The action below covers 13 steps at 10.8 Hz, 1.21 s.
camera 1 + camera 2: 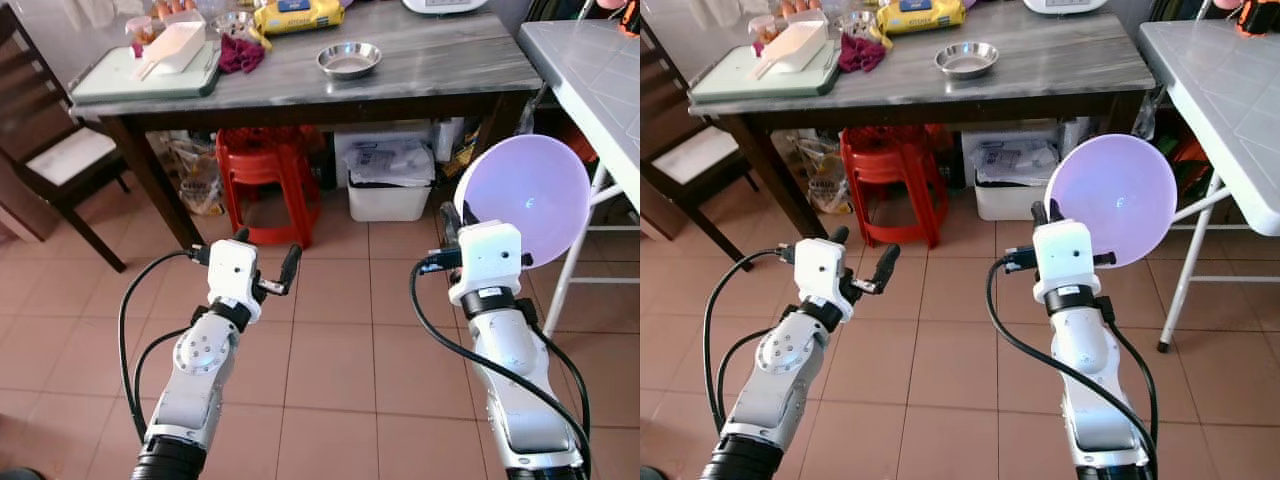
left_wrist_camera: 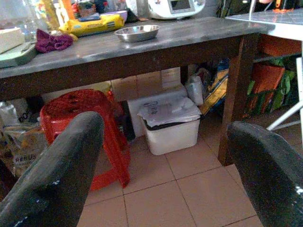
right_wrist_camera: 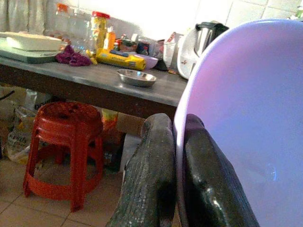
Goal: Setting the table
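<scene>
Now | right pincer (image 1: 1048, 212) clamps purple bowl (image 1: 1108, 198) rim | left pincer (image 1: 265, 262) spread, empty | steel dish (image 1: 348, 60) on table (image 1: 460, 60)

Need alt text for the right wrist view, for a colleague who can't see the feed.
The right end effector pinches the rim of a lilac plastic bowl held on edge. Beyond it, a grey-topped table carries a small steel bowl, with a red plastic stool underneath on the tiled floor.

Home kitchen: cluttered grey table (image 1: 450, 60), red stool (image 1: 265, 170), tiled floor (image 1: 340, 340).
</scene>
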Available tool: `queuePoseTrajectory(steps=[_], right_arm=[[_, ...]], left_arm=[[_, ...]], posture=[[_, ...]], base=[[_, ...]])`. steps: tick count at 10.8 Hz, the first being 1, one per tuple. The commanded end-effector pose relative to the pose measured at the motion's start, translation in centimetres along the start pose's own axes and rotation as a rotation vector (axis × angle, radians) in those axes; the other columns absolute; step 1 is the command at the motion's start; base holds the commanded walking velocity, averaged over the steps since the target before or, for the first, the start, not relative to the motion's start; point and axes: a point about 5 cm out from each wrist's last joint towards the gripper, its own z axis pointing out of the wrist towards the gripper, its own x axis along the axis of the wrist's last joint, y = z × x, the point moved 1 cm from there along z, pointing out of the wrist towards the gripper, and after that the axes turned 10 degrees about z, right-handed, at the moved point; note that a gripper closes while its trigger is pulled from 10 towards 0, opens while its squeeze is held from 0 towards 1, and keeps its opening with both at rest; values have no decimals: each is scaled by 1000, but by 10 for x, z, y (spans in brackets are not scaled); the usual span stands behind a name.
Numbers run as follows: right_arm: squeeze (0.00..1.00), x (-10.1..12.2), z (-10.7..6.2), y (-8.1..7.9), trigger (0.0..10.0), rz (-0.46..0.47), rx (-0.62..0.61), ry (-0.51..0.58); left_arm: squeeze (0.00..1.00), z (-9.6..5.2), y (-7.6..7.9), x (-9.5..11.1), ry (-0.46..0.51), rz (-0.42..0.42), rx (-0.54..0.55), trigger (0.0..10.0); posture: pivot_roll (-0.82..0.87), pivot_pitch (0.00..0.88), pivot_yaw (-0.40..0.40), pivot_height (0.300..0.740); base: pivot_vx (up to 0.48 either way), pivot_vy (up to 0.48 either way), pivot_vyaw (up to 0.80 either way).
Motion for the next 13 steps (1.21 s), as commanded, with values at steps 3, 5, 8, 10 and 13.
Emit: queuePoseTrajectory(steps=[3,5,8,10,13], right_arm=[[0,3,-1,-3,10000,-11,13,20],[0,3,-1,-3,10000,-12,10,21],[0,2,-1,-3,10000,-10,10,19],[0,2,-1,-2,10000,-11,9,18],[0,1,-1,-5,10000,-7,16,15]], left_arm=[[0,-2,-3,3,11,2,-6,10000],[0,-2,-4,3,10,6,-11,10000],[0,-1,-2,3,10,2,-19,10000],[0,-1,-1,4,11,1,-23,10000],[0,-1,-2,4,12,2,-23,10000]], posture=[[-89,93,109,740],[-87,95,113,740],[-86,96,114,740],[-87,96,113,740],[-82,95,113,740]], base=[[342,0,0],[349,0,200],[354,0,512],[354,0,0],[351,0,0]])
